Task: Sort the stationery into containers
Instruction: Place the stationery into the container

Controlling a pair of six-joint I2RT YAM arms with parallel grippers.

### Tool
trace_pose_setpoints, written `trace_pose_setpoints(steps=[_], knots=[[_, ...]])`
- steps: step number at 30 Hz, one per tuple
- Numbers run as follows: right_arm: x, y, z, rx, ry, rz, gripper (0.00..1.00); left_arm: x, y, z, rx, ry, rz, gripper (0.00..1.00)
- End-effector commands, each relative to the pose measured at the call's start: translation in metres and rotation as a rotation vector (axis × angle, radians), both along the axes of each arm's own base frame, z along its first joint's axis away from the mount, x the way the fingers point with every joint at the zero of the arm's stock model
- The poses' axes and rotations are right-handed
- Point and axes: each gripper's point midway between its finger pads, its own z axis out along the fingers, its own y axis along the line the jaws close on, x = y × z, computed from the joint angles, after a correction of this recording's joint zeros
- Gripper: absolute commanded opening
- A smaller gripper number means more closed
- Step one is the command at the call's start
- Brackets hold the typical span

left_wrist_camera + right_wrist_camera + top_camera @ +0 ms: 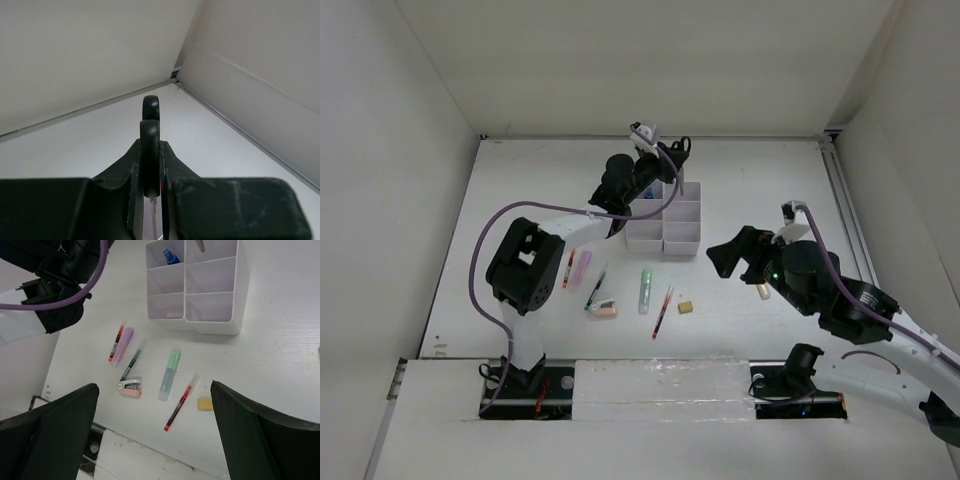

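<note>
Nearest the arm bases, the right fingers point(55, 435) are two broad, matte black wedges spread wide apart with nothing between them. They hang over the right half of the smooth white counter point(770, 180).

Below and left of them, loose stationery lies flat in a ragged row. A slim red pen point(178, 403) with a clear barrel lies at a slant, and a small tan eraser cube point(205, 403) sits just beside it on the right. Left of the pen are a pale green marker point(170, 375) with a translucent body and a rounded pink stapler point(131, 388). A thin dark pen point(132, 361) has its near end touching the stapler. Farther left, a pink marker point(123, 344) and an orange-red pen point(116, 341) lie side by side, touching.

Beyond the row stands the organiser point(210, 322), a glossy white plastic box with thin walls. It has six square cells in two columns of three. A blue-capped tube point(170, 256) leans in the far-left cell, and the other cells show only their white walls, save for the grey scissor blade over the far-right one.

Farthest out, the left fingers point(131, 170) are pressed together on the scissors point(151, 107). The two black oval handle loops stand upright above them, one behind the other, and a sliver of grey blade shows below. In the top view this arm reaches over the far end of the organiser. Plain white walls meet in a corner behind it.
</note>
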Motion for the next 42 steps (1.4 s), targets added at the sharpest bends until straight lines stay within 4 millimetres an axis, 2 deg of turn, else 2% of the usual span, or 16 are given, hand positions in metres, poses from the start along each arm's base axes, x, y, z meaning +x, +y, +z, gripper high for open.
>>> trace_pose_setpoints(steps=[1,4,8,10,11,17,21,28,31,33,34,35,36,37,39,42], knots=[[-0.004,-0.013,0.007,0.012,-0.03,-0.022,1.0,-0.008,-0.005,0.055,-0.098,-0.196,-0.039,0.0],[-0.01,-0.017,0.013,0.052,-0.071,0.002,1.0,-0.005,-0.009,0.051,-0.099,-0.204,-0.051,0.0],[-0.014,-0.023,0.019,0.086,-0.094,0.002,1.0,0.001,-0.014,0.033,-0.074,-0.189,-0.058,0.0],[-0.014,-0.024,0.016,0.068,-0.092,0.004,1.0,0.0,-0.013,0.039,-0.08,-0.217,-0.054,0.0],[-0.015,-0.025,0.018,0.076,-0.097,0.004,1.0,0.0,-0.013,0.029,-0.073,-0.206,-0.055,0.0],[-0.016,-0.028,0.018,0.053,-0.1,0.009,1.0,0.002,-0.012,0.013,-0.062,-0.199,-0.042,0.0],[-0.018,-0.03,0.028,0.076,-0.116,0.008,1.0,0.006,-0.013,0.001,-0.052,-0.179,-0.034,0.0],[-0.019,-0.03,0.026,0.063,-0.113,0.02,1.0,0.008,-0.012,-0.01,-0.043,-0.161,-0.026,0.0],[-0.019,-0.03,0.026,0.063,-0.113,0.02,1.0,0.006,-0.011,-0.019,-0.038,-0.138,-0.028,0.12],[-0.018,-0.032,0.026,0.061,-0.116,0.01,1.0,0.005,-0.011,-0.024,-0.031,-0.128,-0.028,0.26],[-0.018,-0.032,0.026,0.061,-0.116,0.009,1.0,0.002,-0.011,-0.014,-0.044,-0.151,-0.038,0.32],[-0.017,-0.033,0.026,0.059,-0.118,-0.001,1.0,0.0,-0.01,-0.016,-0.052,-0.146,-0.041,0.38],[-0.017,-0.033,0.026,0.059,-0.118,-0.001,1.0,-0.002,-0.01,-0.021,-0.045,-0.138,-0.05,0.52],[-0.015,-0.033,0.024,0.049,-0.114,-0.009,1.0,-0.004,-0.01,-0.015,-0.058,-0.139,-0.052,0.6],[-0.014,-0.033,0.02,0.039,-0.11,-0.018,1.0,-0.007,-0.007,-0.013,-0.065,-0.151,-0.052,0.69],[-0.004,-0.038,0.008,0.025,-0.085,-0.086,1.0,-0.018,-0.002,0.006,-0.108,-0.159,-0.06,0.94]])
